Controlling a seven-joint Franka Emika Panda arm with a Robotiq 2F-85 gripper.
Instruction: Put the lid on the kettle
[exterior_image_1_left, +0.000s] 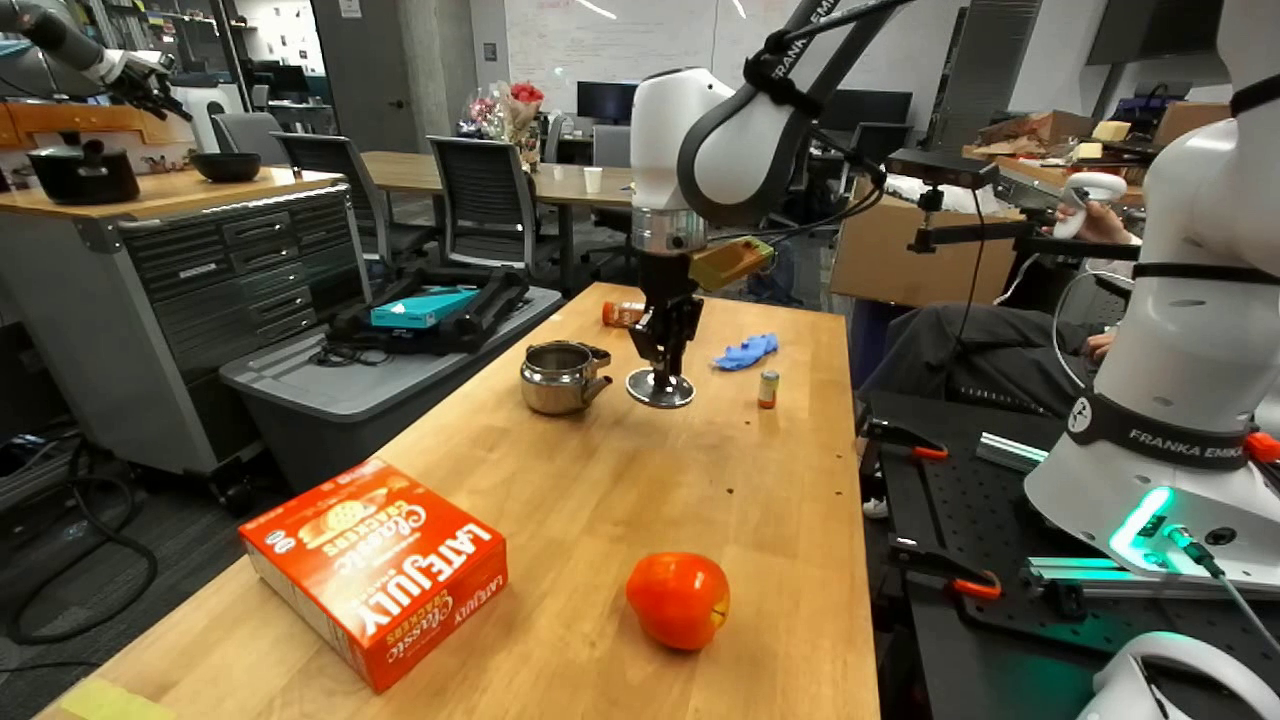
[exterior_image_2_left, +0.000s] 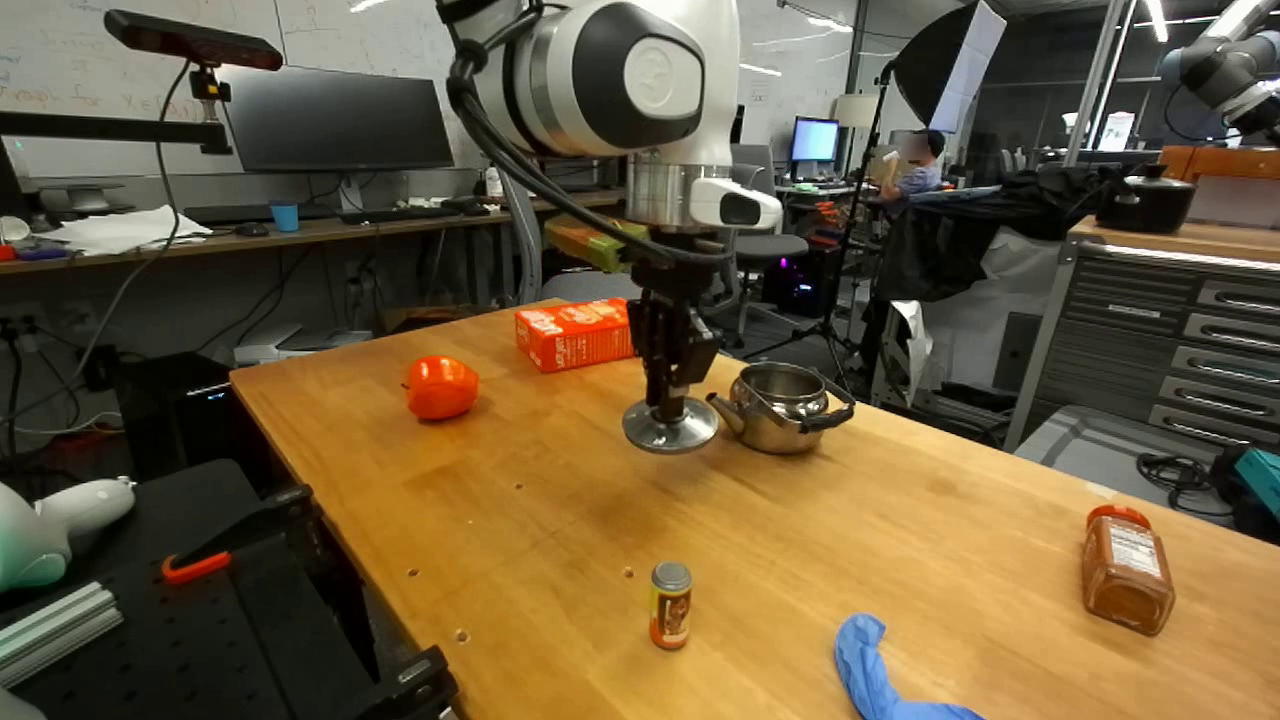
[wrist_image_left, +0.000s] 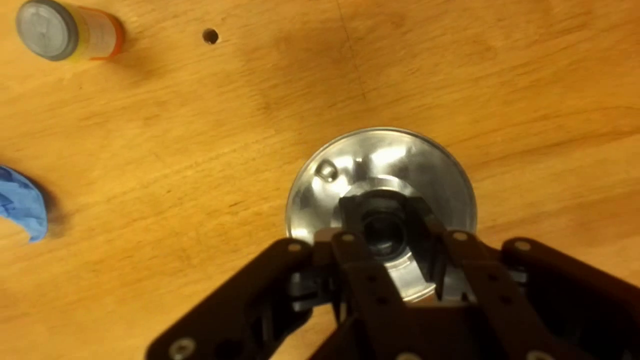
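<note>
In an exterior view, a red cracker box (exterior_image_1_left: 375, 570) lies nearest on the wooden counter (exterior_image_1_left: 590, 490), with a rounded orange-red object (exterior_image_1_left: 678, 600) apart from it to the right. Farther back, the small silver kettle (exterior_image_1_left: 556, 382) stands upright, open-topped, and near its spout (exterior_image_1_left: 600, 387) the jaws, pointing down, pinch the dark knob (wrist_image_left: 383, 232) of the silvery lid (exterior_image_1_left: 660, 396), which hangs roughly level above the counter. Off to the right stands a small capped bottle (exterior_image_1_left: 768, 390); past it lies a crumpled blue glove (exterior_image_1_left: 747, 353), then a jar (exterior_image_1_left: 622, 314) on its side.
</note>
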